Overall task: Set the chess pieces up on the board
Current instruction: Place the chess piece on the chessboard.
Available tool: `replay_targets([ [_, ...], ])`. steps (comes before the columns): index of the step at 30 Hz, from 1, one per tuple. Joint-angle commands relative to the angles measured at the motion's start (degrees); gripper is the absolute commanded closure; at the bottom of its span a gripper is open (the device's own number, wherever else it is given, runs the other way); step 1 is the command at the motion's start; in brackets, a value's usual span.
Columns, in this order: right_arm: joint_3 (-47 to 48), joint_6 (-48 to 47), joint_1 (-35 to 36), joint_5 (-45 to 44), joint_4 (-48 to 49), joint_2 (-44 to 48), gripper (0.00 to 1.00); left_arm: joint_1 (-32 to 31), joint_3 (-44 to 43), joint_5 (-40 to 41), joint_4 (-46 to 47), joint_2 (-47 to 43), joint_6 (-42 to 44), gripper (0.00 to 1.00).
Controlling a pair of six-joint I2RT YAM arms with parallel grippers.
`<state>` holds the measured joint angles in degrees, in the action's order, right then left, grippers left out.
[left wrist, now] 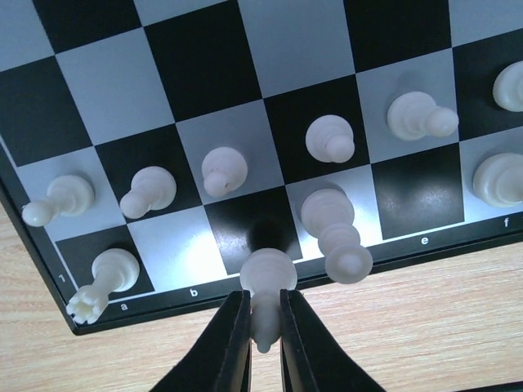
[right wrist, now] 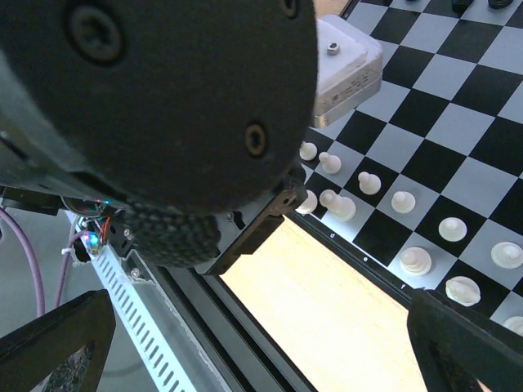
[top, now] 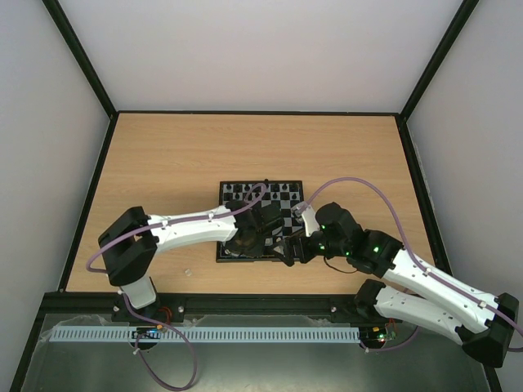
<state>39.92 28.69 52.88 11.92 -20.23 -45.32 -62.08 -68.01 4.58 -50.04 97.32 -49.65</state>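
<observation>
My left gripper (left wrist: 261, 309) was closed on a white piece (left wrist: 268, 276), gripping its top. The piece hung base-down over the dark c-file square on the near rank of the board (left wrist: 204, 49). I could not tell whether the base touched the square. My right gripper (right wrist: 258, 351) was open and held nothing. It hovered over the counter (right wrist: 327, 310) at the board's near edge, and my left arm (right wrist: 147, 98) blocked much of its view.

Done, as far as shown:
- White pawns (left wrist: 225, 170) stood along the second rank.
- A rook (left wrist: 106, 278) stood on the a-file corner.
- A tall piece (left wrist: 331, 229) stood on the d-file square.
- Black pieces (top: 261, 189) lined the far side, too small to count.

Left to do, in my judgement:
- Release the held piece.
- Fill the bare b-file and e-file squares.

The task appeared well past halfway.
</observation>
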Motion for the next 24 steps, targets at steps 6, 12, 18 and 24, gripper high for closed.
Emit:
replay_targets([
  [6, 0.16, -0.21, -0.04, 0.46, -0.70, 0.76, 0.01, 0.09, -1.58, 0.93, 0.66, 3.22, 1.91, 0.88],
  [12, 0.07, -0.21, -0.10, 0.65, -0.60, 0.66, 0.01, 0.94, -1.12, 1.55, 0.92, 3.16, 2.10, 0.87],
  [18, -0.03, -0.21, -0.05, 0.78, -0.48, 0.51, 0.02, 1.76, -0.31, 1.91, 1.63, 3.23, 2.33, 0.86],
  [24, -0.11, -0.21, -0.10, 0.73, -0.43, 0.41, 0.01, 1.85, -0.03, 2.11, 1.89, 3.82, 2.45, 0.83],
])
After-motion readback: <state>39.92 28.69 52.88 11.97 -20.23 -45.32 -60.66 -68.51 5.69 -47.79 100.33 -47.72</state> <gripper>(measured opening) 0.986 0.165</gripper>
